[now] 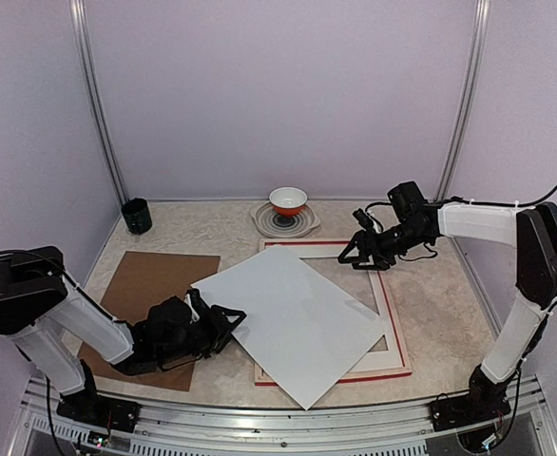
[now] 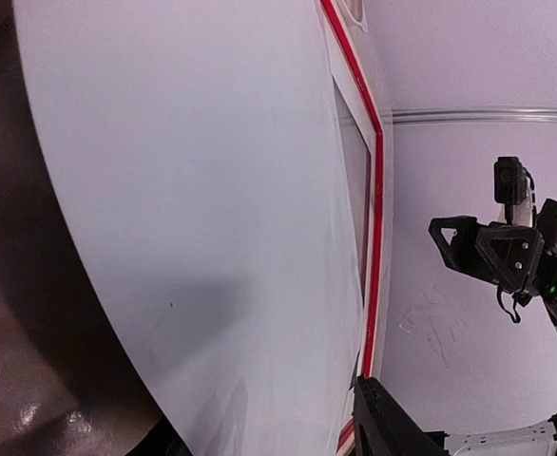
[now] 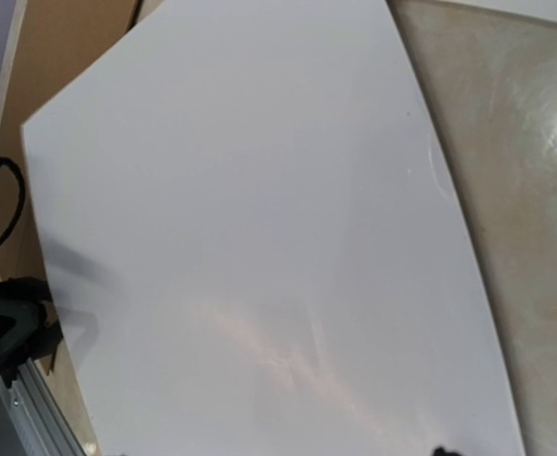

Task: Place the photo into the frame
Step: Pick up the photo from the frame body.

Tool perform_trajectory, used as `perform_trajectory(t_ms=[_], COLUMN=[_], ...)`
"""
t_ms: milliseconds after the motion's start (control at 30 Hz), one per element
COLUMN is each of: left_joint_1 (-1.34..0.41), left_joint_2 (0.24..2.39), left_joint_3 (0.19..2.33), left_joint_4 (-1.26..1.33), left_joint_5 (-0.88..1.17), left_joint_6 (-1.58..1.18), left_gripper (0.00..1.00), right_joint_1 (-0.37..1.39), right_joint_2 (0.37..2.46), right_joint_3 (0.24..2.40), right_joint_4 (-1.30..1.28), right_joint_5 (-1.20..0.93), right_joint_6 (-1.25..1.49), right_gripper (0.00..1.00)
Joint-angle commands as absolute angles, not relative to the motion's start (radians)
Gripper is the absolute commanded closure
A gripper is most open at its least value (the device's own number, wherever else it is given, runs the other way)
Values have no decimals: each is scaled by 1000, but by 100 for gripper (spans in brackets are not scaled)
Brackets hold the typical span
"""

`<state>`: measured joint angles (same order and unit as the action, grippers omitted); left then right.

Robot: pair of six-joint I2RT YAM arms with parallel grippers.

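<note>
Photo: white back up, askew over frame; left gripper at left edge, grip indeterminate; right gripper spread, empty; bare table rightward

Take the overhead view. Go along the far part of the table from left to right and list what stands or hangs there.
black cup → bowl sitting on a plate → right gripper, hanging over the far corner of the frame
</note>
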<state>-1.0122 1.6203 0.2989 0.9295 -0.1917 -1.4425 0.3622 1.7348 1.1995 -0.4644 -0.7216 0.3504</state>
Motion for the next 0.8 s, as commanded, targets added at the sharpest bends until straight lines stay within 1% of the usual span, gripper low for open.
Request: perform_trajectory(t_ms=[0, 167, 233, 267, 300, 533, 633, 767], left_joint_1=[-1015, -1015, -1015, -1015, -1015, -974, -924, -860], left_joint_2=[1626, 1608, 1589, 1579, 1564, 1393, 1311, 1207], left_joint_3=[294, 293, 292, 294, 296, 312, 326, 321], left_joint_4=[1011, 1035, 1020, 1002, 981, 758, 651, 586], left_joint_5=[-216, -211, -210, -210, -212, -205, -148, -82], left_joint_6=[-1402, -1379, -1373, -1371, -1367, -1311, -1270, -1228], left_gripper=[59, 85, 91, 96, 99, 100, 100, 100], right_joint_1=[347, 347, 347, 345, 345, 343, 342, 343], right_joint_2=[1701, 1703, 1701, 1702, 1703, 1723, 1733, 1766], right_joint_3=[1213, 1211, 1214, 1214, 1216, 1214, 1208, 1199], right_joint_4=[-455, -453, -453, -453, -453, -446, -430, -409], right_joint_5=[-736, -744, -743, -743, -742, -751, -757, -782], right_joint_6=[354, 354, 354, 353, 353, 350, 356, 359], right_gripper=[32, 32, 32, 32, 32, 32, 32, 32])
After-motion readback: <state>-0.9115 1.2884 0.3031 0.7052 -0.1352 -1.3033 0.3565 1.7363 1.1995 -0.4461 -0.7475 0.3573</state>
